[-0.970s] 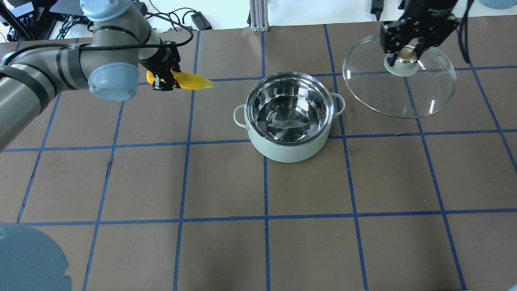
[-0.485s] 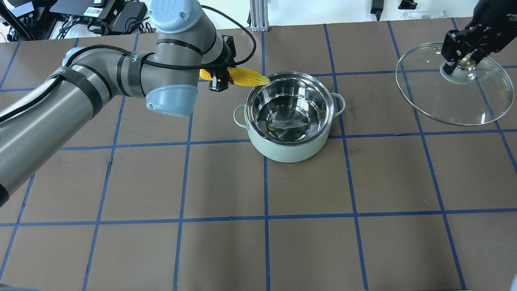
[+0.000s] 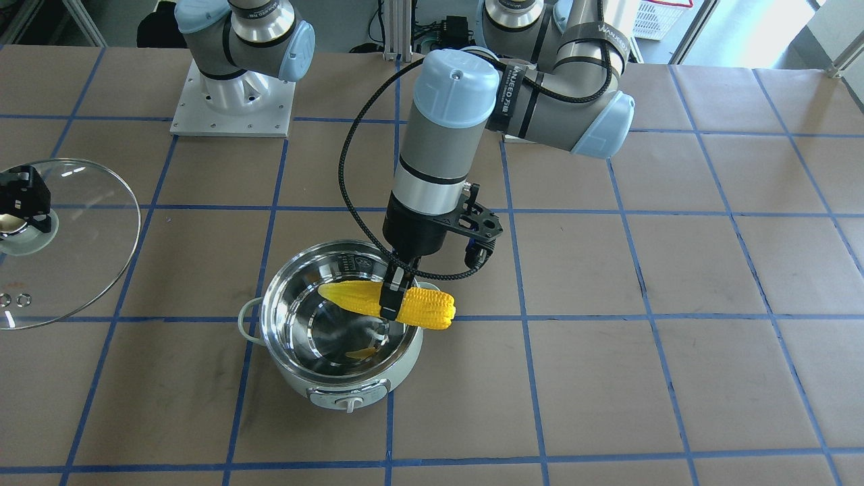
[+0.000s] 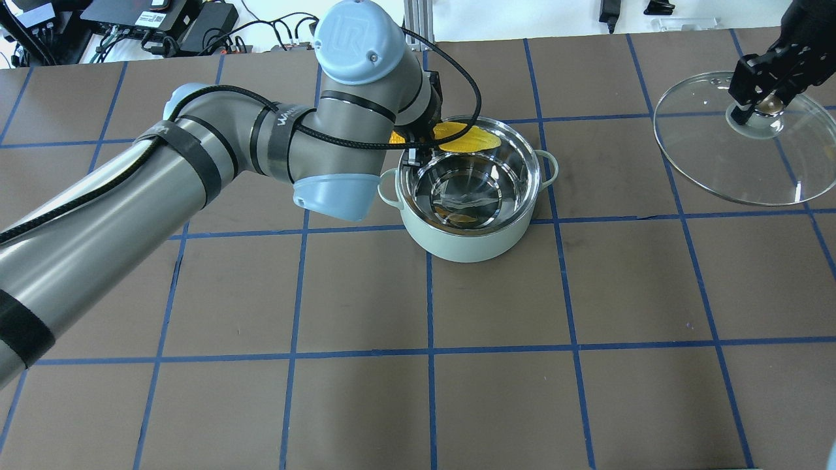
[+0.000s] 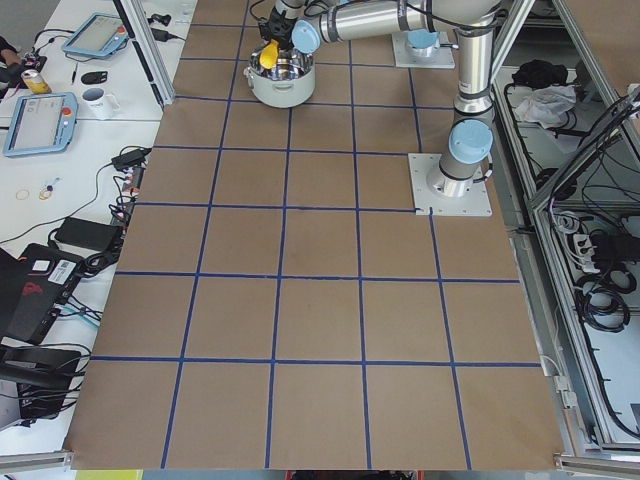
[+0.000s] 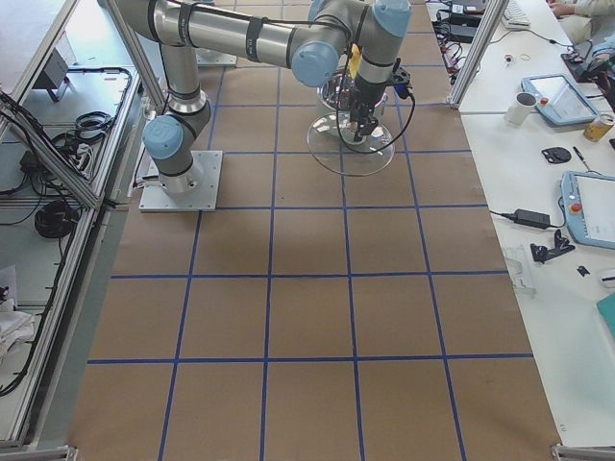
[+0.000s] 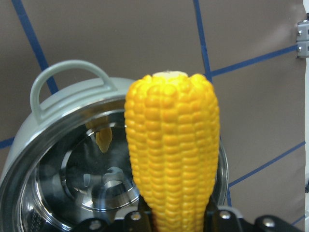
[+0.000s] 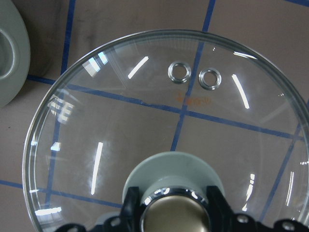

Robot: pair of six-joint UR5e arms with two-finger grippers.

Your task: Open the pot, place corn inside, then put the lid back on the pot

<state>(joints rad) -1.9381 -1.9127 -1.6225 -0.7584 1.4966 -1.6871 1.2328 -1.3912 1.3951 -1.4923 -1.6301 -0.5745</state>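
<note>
The pot (image 4: 467, 245) stands open at the table's middle, with its steel inside bare; it also shows in the front view (image 3: 270, 297). My left gripper (image 4: 418, 147) is shut on the yellow corn (image 4: 467, 138) and holds it level over the pot's far rim. In the front view the left gripper (image 3: 391, 304) grips the corn (image 3: 422, 307) mid-length; its pointed end is over the opening and its blunt end is outside the rim. My right gripper (image 4: 757, 108) is shut on the knob of the glass lid (image 4: 731, 163), far right of the pot.
The table is brown paper with a grid of blue tape lines (image 4: 431, 307). Both arm bases (image 3: 233, 101) are bolted on the robot's side. Cables and electronics (image 4: 163, 19) lie beyond the far edge. The left arm's elbow (image 4: 339, 189) hangs just left of the pot.
My left arm has swung right with the corn, from well left of the pot to over its far rim. My right gripper has carried the lid further right, away from the pot.
</note>
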